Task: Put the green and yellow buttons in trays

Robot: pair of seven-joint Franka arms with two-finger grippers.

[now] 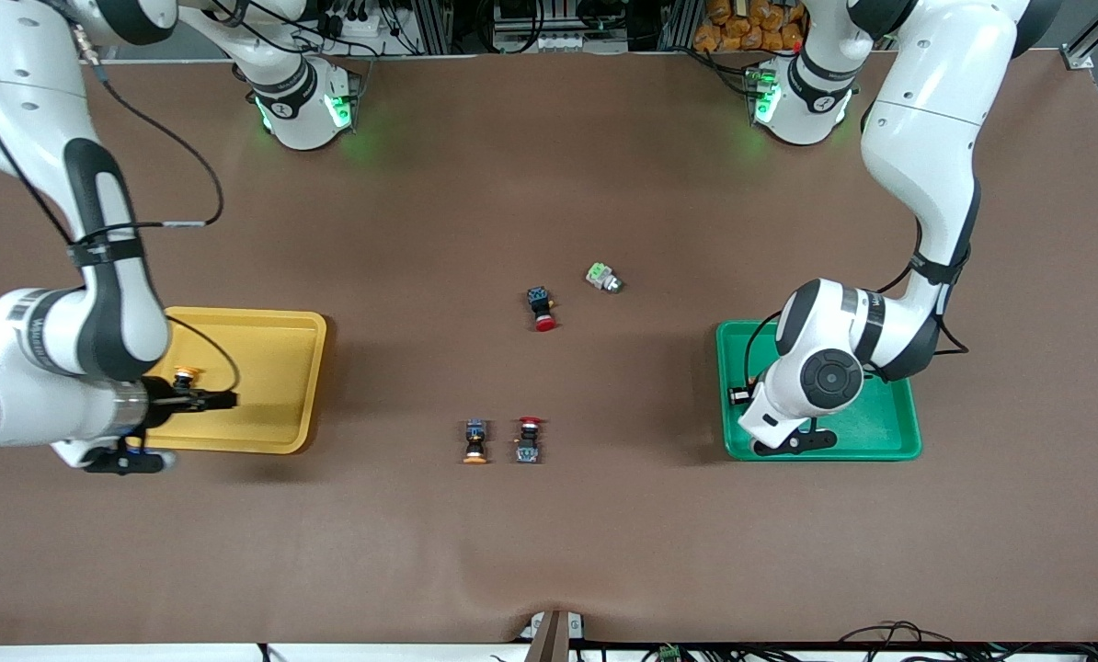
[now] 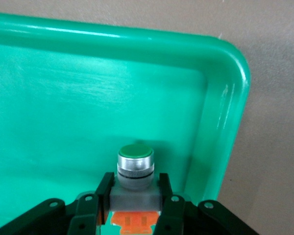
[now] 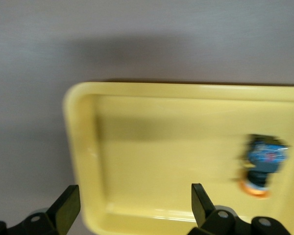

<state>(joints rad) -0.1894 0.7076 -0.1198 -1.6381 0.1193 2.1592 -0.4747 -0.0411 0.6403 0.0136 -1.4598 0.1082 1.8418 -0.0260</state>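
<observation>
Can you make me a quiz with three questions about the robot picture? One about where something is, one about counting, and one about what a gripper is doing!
1. Where is the yellow button that has been put away?
A. in the yellow tray
B. in the green tray
C. on the bare table

2. How many red buttons lie on the table?
A. one
B. two
C. four

3. What is the left gripper doing?
A. open, holding nothing
B. shut on a green button
C. shut on a red button

Answers: 1 A, the front view shows it lying inside the yellow tray, by the open right gripper. 2 B, one near the table's middle, one nearer the camera. 3 B, the left wrist view shows its fingers clamped on the button's grey body over the green tray.
</observation>
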